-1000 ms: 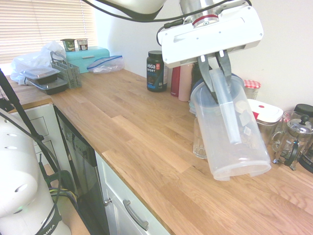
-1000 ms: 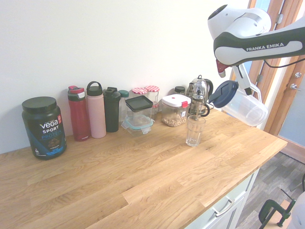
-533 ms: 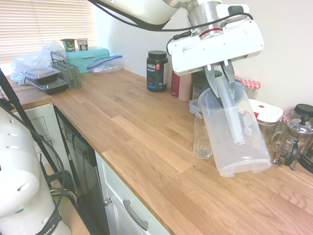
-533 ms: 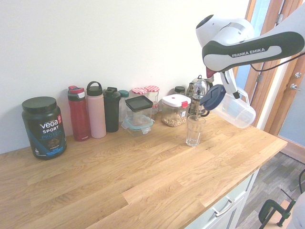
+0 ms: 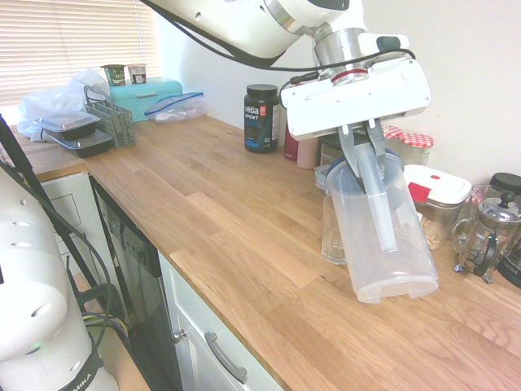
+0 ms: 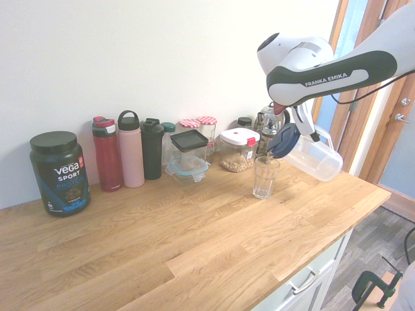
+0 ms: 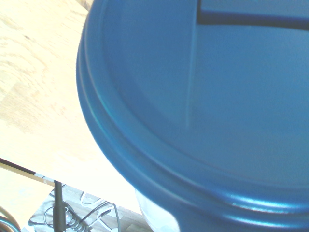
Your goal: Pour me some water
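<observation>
Pitcher point(image 5: 384, 236) tipped toward the glass point(image 6: 265, 178), pouring stage reached

Jaws grip its handle point(image 5: 378, 204); whether water flows is unclear, and righting the pitcher likely remains

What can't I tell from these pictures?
- Water in the clear plastic pitcher with the blue lid: its frosted wall blurs the contents in both exterior views.
- The clear drinking glass's far side in the first exterior view: the pitcher covers it.
- The blue lid's full rim in the wrist view: cut off by the picture's edge.
</observation>
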